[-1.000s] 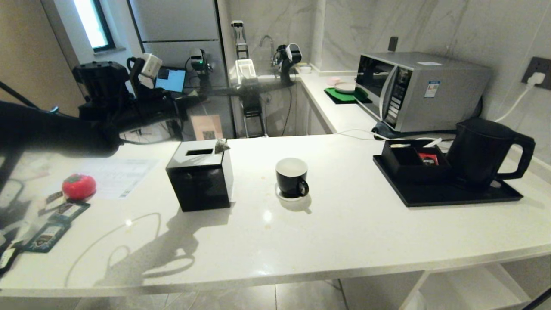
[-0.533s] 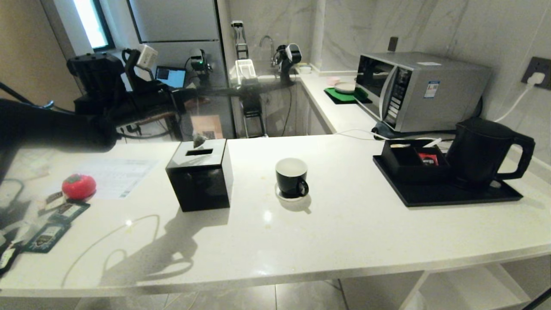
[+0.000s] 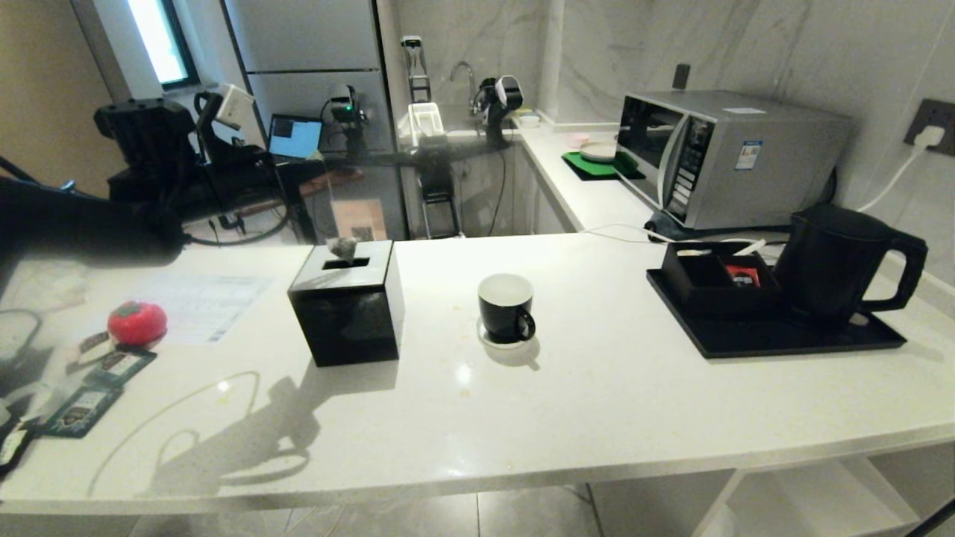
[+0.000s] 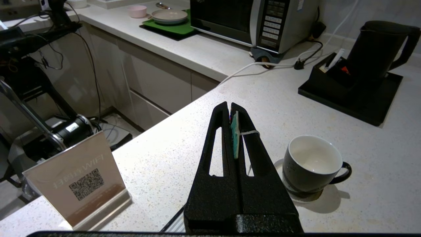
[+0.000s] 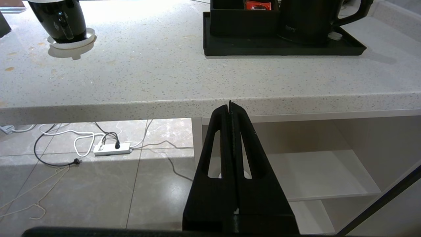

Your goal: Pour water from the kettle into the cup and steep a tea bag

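Left hand (image 4: 231, 110) pinching tea-bag tag (image 4: 235, 136)

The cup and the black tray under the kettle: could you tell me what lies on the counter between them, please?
Nothing does: in the head view the white counter between the cup and the black tray under the kettle is bare.

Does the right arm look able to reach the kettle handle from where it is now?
Probably yes. The right gripper, shut, sits below the counter edge, so it must lift first. Above the counter nothing stands before the kettle, and its handle points to the robot's right, with free space around it.
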